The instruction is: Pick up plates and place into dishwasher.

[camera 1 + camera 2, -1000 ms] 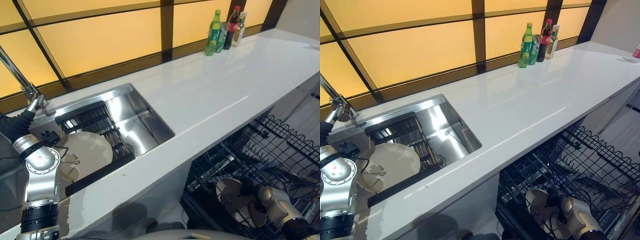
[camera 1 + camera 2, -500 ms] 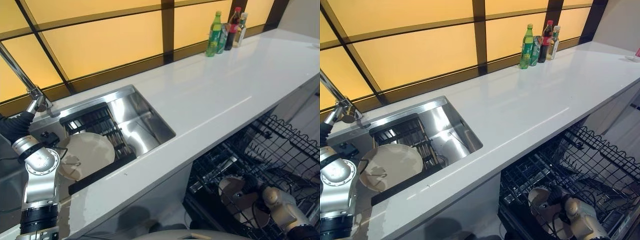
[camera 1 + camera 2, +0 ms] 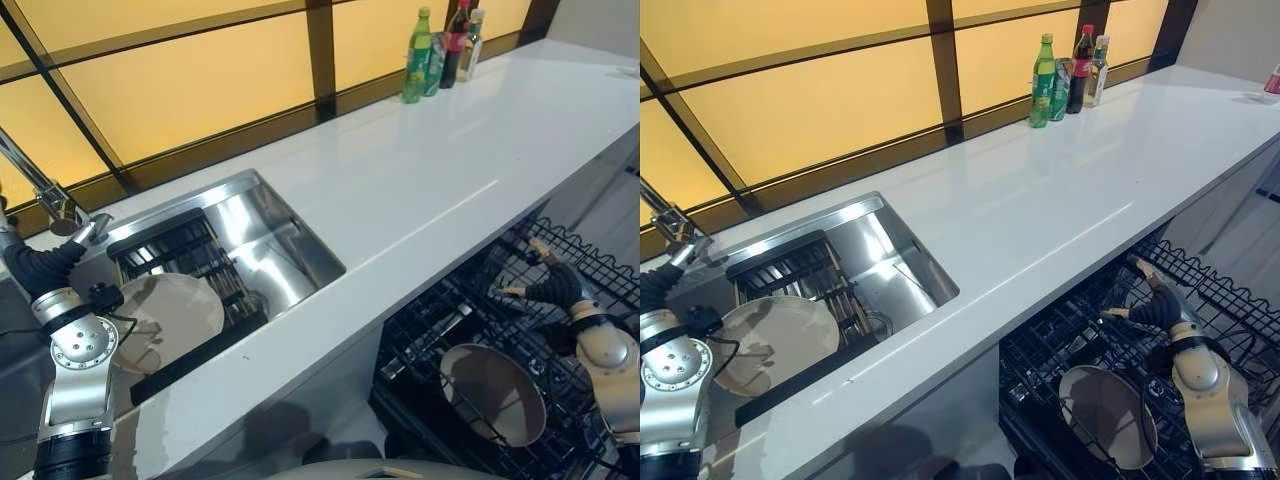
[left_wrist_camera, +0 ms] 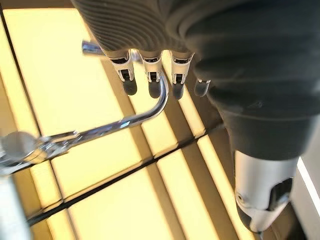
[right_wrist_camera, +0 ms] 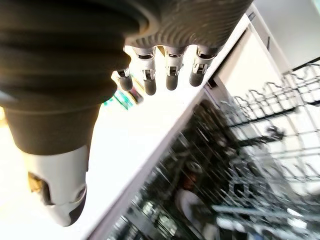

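- Black wire dishwasher rack [image 3: 560, 300], pulled out below the front edge of the long white countertop [image 3: 450, 170]; a round beige plate [image 3: 493, 392] stands tilted among its lower tines, room free around it.
- Right hand [image 3: 548, 282] hovers above the rack's far part, apart from that plate, fingers spread and relaxed, holding nothing.
- Left hand [image 4: 160, 75] raised near the curved chrome tap [image 3: 45, 195]; fingers straight, nothing in them.
- Rectangular stainless steel sink [image 3: 255, 245] set into the countertop at the left. Inside: a black slatted drying rack [image 3: 185, 250], with a second round beige plate [image 3: 170, 315] leaning on its near end by the sink's front edge.
- Wide bare counter right of the sink.
- Far edge, against the amber window panels [image 3: 190, 80]: a cluster of bottles [image 3: 440, 50], green one nearest.
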Robot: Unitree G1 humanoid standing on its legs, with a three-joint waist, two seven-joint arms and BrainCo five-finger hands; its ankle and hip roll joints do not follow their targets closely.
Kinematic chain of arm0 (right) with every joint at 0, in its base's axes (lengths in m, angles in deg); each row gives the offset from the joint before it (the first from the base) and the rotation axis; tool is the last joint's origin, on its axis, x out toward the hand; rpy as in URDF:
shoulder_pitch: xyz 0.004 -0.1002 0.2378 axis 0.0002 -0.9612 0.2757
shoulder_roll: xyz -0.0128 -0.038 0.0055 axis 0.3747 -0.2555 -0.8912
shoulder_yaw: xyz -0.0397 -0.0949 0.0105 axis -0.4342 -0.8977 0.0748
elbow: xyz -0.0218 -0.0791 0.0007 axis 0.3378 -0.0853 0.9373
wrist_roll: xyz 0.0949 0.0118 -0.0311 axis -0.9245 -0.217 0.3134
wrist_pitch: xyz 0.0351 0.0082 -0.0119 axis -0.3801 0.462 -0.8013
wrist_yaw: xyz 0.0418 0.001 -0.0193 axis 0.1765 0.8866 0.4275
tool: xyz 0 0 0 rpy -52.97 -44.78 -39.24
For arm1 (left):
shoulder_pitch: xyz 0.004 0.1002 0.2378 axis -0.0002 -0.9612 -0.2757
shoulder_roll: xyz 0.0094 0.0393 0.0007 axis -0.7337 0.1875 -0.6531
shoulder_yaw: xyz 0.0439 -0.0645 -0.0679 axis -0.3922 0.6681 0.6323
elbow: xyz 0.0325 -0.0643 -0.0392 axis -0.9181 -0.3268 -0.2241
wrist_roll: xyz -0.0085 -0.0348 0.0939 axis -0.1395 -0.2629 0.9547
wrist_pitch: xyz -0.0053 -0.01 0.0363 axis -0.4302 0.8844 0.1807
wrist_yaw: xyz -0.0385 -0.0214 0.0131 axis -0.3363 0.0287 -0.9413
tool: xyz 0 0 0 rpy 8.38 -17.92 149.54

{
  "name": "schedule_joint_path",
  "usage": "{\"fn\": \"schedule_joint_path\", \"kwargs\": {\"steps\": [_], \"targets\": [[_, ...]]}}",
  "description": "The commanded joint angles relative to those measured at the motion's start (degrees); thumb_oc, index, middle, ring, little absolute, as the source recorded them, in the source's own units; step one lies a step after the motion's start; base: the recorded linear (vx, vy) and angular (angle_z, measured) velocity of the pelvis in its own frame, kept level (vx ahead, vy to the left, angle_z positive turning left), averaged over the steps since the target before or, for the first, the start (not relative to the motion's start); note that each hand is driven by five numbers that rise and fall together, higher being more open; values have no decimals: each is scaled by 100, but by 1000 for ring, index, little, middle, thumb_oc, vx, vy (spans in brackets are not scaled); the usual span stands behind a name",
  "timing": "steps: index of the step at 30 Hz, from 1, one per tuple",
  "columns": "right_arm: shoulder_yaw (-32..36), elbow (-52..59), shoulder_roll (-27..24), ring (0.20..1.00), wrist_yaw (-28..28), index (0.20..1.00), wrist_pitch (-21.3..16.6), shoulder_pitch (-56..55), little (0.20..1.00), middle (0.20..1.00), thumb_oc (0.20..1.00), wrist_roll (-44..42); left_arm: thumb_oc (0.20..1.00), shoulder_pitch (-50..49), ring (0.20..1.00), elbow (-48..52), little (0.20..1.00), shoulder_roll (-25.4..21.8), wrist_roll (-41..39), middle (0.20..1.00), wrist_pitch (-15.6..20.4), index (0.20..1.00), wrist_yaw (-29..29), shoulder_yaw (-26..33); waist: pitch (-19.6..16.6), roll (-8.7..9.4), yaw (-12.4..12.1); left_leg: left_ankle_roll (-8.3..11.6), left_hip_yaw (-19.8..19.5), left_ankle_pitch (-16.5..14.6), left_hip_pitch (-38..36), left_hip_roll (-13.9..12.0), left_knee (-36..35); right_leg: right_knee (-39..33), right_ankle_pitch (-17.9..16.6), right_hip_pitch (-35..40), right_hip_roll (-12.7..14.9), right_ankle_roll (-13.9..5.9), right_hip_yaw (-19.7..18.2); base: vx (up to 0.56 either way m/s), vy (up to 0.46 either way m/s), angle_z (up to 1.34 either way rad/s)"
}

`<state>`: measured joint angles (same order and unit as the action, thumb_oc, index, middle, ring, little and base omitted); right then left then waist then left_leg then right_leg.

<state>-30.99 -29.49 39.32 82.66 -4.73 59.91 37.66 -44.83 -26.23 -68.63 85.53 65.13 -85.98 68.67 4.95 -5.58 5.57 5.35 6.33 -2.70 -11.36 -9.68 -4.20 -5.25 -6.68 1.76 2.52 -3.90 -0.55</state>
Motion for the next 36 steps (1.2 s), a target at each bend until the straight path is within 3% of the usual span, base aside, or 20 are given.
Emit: {"fn": "schedule_joint_path", "kwargs": {"steps": [1,8,12,15,27,36], "targets": [[289,365,-90,1000,-310,1000,-469,366,1000,1000,1000,-158,1000,-100,1000,-419,1000,-598,-11,1000,-330,1000,498,168,-260,444,115,-38,44,614,386,213,31,228,501,328,-82,222,30,-50,-9,0],[382,507,-185,1000,-389,1000,-464,542,1000,1000,1000,-137,1000,-116,1000,-967,1000,-425,-232,1000,-838,1000,467,170,-177,439,-45,-24,-348,686,628,303,373,328,527,279,-121,332,1,-12,-4,0],[286,510,-230,1000,-419,1000,-325,646,1000,1000,1000,-154,1000,-253,1000,-1118,1000,-336,-234,1000,-984,1000,358,327,-142,472,-287,-152,-1016,552,748,614,455,396,542,272,-119,360,-129,11,16,-7],[191,535,-204,1000,-416,1000,-326,703,1000,1000,1000,-171,1000,-395,1000,-1088,1000,-356,-250,1000,-1062,1000,410,433,-134,471,-412,-215,-1237,497,794,751,459,437,572,264,-109,364,-155,11,52,-20],[91,629,-124,1000,-404,1000,-218,687,1000,1000,1000,-261,1000,-514,1000,-917,1000,-481,-211,1000,-1539,1000,609,588,-146,427,-528,-220,-1188,556,770,800,215,387,544,243,83,246,137,13,102,3],[38,735,-139,1000,-435,1000,-70,638,1000,1000,1000,-375,1000,-679,1000,-732,1000,-541,-368,1000,-1649,1000,1417,477,-120,447,-582,-291,-1166,537,739,856,136,343,495,231,110,167,156,16,19,9]]}}
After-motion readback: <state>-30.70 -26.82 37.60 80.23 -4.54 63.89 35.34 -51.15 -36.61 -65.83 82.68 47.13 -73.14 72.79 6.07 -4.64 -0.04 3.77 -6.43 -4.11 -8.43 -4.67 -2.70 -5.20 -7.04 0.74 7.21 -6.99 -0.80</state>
